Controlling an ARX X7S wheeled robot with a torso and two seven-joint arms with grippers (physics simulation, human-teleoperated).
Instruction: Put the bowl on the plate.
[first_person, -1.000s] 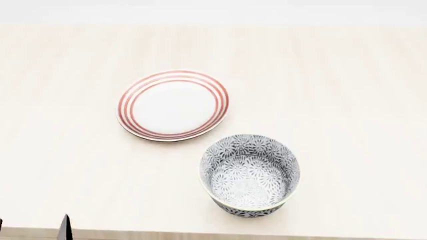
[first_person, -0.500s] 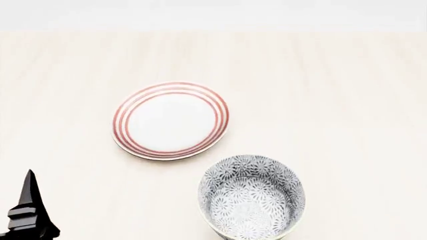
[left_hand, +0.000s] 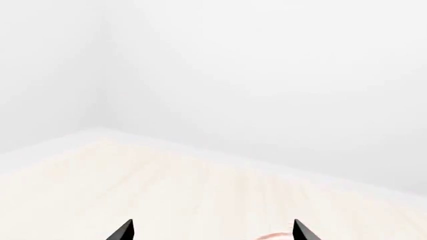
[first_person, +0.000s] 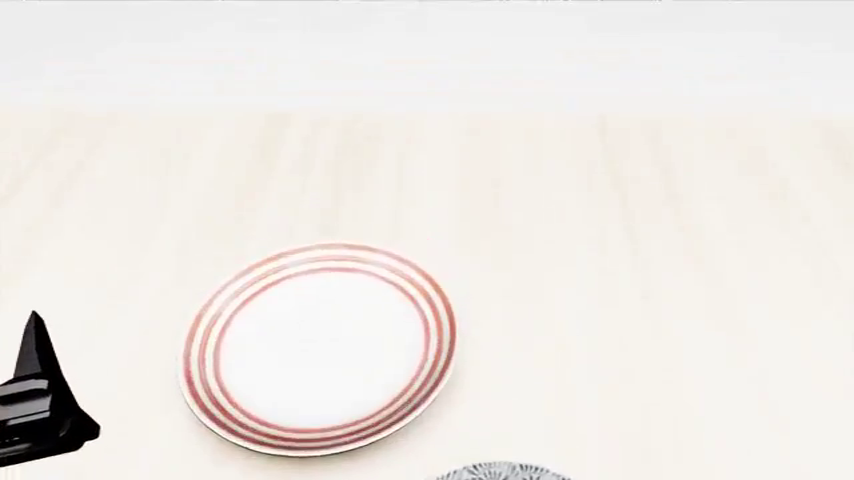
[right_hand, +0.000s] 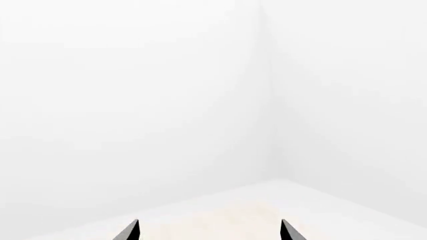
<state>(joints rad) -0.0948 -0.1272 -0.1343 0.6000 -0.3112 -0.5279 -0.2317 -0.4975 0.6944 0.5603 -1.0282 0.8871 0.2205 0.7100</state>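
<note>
The plate (first_person: 320, 350), white with red rings, lies flat on the table, left of centre in the head view. Only a sliver of the patterned bowl (first_person: 501, 472) shows at that view's bottom edge, to the right of the plate and nearer to me. A black finger (first_person: 35, 345) of my left gripper pokes up at the lower left, well apart from the plate. In the left wrist view the left gripper (left_hand: 212, 232) is open and empty, with a bit of the plate's red rim (left_hand: 273, 236) beside one tip. The right gripper (right_hand: 209, 232) is open and empty too.
The pale wooden table (first_person: 641, 250) stretches far back to a white wall. Its far edge and a corner (left_hand: 100, 131) show in the left wrist view. The right wrist view takes in bare white walls and a strip of table (right_hand: 253, 215).
The plate and bowl have slid down the head view, and the bowl is now almost out of it. My left gripper has risen into view at the lower left.
</note>
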